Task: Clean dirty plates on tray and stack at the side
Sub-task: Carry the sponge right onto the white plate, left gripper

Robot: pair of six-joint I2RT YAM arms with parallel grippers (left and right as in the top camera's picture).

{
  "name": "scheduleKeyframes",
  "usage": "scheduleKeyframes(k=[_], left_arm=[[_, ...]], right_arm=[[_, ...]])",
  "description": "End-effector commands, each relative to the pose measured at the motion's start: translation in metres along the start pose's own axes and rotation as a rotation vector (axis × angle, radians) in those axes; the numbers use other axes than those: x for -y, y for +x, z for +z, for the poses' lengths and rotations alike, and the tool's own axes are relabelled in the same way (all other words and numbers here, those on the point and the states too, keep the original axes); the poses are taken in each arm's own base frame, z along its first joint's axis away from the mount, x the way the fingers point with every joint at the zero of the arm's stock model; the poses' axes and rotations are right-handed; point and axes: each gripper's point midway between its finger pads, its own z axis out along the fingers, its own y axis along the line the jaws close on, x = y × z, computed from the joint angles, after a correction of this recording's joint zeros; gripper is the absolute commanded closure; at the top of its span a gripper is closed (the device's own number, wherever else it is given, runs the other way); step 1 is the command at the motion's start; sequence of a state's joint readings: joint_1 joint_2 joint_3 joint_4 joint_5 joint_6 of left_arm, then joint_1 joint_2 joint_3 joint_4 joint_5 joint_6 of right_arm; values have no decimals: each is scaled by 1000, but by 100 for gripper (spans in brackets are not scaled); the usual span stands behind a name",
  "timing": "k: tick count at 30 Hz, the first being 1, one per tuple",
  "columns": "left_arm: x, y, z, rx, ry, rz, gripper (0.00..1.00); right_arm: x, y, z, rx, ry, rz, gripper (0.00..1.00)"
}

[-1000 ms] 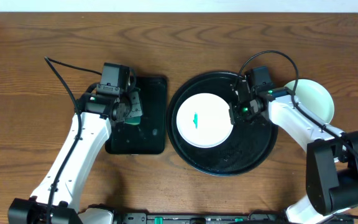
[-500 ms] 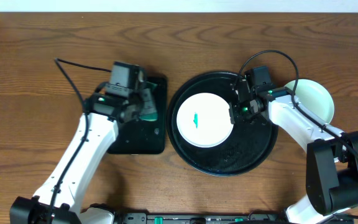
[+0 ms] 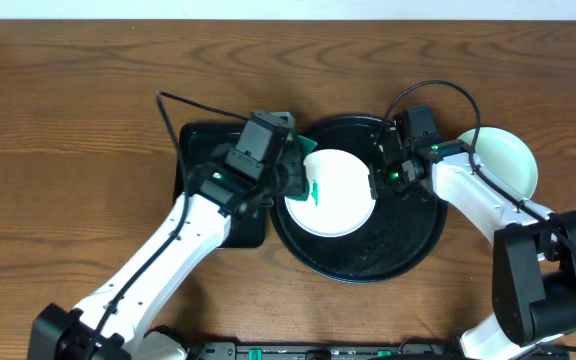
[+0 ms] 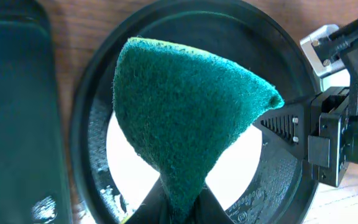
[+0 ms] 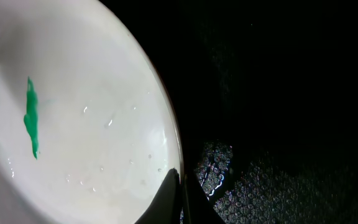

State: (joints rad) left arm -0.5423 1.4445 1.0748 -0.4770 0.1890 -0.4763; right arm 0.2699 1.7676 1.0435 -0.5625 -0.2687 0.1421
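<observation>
A white plate (image 3: 340, 198) (image 5: 73, 93) lies in the round black tray (image 3: 368, 270) (image 4: 179, 25) (image 5: 278, 93). A green smear (image 3: 316, 190) (image 5: 31, 118) marks the plate's centre. My left gripper (image 3: 290, 172) (image 4: 179, 208) is shut on a dark green scouring sponge (image 3: 302, 170) (image 4: 185, 106), which hangs over the plate's left edge. My right gripper (image 3: 375, 185) (image 5: 180, 199) is shut on the plate's right rim, one finger over the plate and one outside it. A pale mint-green bowl (image 3: 508, 160) rests on the table right of the tray.
A rectangular black tray (image 3: 196, 150) (image 4: 11, 112) lies just left of the round one, partly under my left arm. The right arm's cable loops above the round tray's far side. Bare wood surrounds both trays.
My left arm has swung right from the rectangular tray, carrying the sponge to the white plate's left edge. The right gripper and the plate have not moved.
</observation>
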Motion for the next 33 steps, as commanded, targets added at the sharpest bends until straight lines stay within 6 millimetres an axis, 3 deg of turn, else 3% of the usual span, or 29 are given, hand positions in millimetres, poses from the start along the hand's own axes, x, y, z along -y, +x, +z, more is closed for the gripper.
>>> scheduleKeyframes(k=[1,7,13,33], left_arm=[[9,-4,12,-6,12,-1,93],[0,3,43,-52,-18,-41,93],[-3,6,56,-66,-27,-44,93],[-11,9,58,-75,-66,-59,93]], right_arm=[[-2,-2,-3,13,5,1,99],[-3,-2,-3,13,2,1,99],[-5,-2,-3,13,-14,0,99],[-5,-2,-3,13,-13,-1,99]])
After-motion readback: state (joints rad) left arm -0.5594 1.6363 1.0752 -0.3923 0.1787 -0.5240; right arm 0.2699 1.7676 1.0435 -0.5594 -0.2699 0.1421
